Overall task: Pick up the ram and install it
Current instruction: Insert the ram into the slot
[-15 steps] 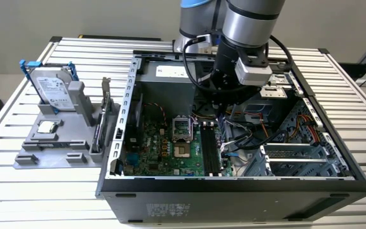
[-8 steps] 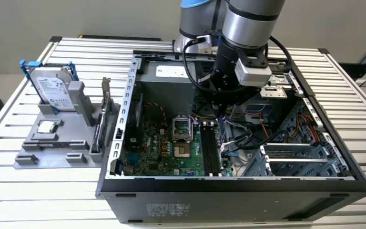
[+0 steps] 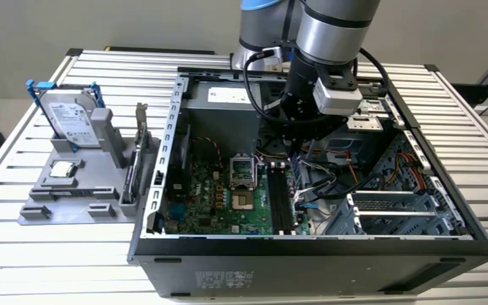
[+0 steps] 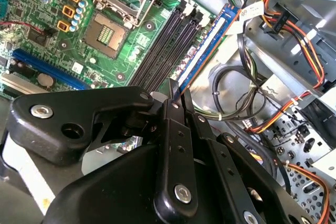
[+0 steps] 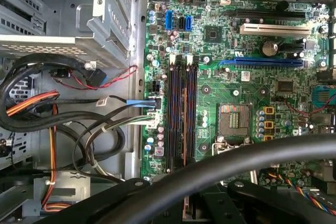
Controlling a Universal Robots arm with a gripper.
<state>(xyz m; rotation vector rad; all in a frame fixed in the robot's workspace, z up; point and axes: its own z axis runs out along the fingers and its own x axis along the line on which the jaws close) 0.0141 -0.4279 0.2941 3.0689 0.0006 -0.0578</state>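
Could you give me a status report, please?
Gripper shut on ram. Ram by the black memory slots, seating unclear. Cable bundle close beside.

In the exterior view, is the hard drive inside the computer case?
No, the hard drive stands in the grey holder, outside the computer case, at the exterior view's left.

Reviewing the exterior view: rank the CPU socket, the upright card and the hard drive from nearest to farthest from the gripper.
From the gripper, down inside the case:
1. CPU socket, on the motherboard, beside it.
2. Upright card, just outside the case wall, on the exterior view's left.
3. Hard drive, farther to the exterior view's left.
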